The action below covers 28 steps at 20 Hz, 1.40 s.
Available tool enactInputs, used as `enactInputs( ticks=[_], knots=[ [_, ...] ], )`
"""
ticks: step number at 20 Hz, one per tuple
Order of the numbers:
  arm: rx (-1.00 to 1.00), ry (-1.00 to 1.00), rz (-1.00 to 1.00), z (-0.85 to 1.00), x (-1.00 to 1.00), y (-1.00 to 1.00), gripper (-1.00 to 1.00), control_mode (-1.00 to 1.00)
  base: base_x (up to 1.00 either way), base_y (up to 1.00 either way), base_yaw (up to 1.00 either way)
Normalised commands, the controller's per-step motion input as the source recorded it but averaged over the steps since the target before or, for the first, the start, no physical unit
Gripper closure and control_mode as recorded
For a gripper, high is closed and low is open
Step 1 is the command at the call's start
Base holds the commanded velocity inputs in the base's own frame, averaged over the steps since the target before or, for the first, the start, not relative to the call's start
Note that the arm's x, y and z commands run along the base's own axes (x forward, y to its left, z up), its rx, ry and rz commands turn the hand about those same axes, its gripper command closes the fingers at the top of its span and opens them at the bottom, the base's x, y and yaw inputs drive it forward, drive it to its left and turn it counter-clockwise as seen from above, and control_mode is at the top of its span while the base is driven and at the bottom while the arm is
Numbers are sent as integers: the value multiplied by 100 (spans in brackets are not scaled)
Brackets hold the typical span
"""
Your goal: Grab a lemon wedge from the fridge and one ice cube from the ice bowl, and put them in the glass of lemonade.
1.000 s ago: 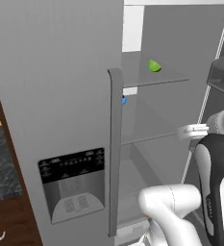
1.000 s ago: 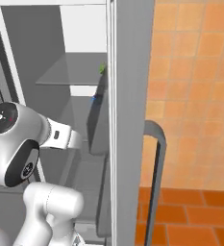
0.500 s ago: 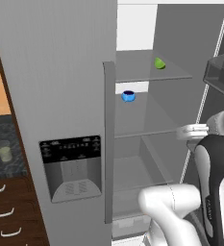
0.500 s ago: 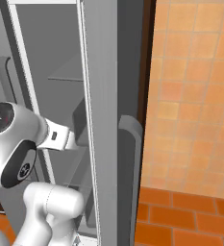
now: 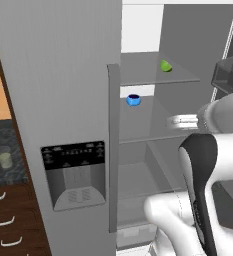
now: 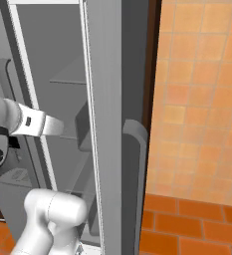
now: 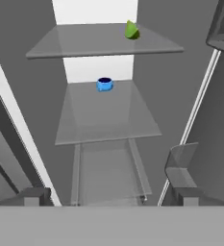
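Lemon wedge [image 7: 131, 30], green, sits on the upper glass shelf [image 7: 84, 45] of the open fridge [image 5: 63, 75], toward the right; we see a small blue bowl [image 7: 104, 84] on the shelf below it. From the left base view we also catch the glass of lemonade [image 5: 4, 157] on the dark counter [image 5: 10, 172] left of the fridge. We read the gripper's fingers as spread wide, holding nothing.
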Motion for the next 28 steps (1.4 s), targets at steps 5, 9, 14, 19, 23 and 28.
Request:
enactInputs(
  ticks=[5, 9, 14, 19, 23, 28],
  knots=[
    [-1, -12, 0, 100, 24, -7, -100, -100, 0, 0, 0],
    [0, -14, 0, 100, 56, -14, -100, -100, 0, 0, 0],
    [0, -3, 0, 25, 100, 0, -100, -100, 0, 0, 0],
    [0, 11, 0, -22, 100, -13, -100, -100, 0, 0, 0],
    [-2, 43, 4, -32, 100, -35, -100, -100, 0, 0, 0],
    [-1, 21, 11, -1, 100, -30, -100, -100, 0, 0, 0]
  ],
)
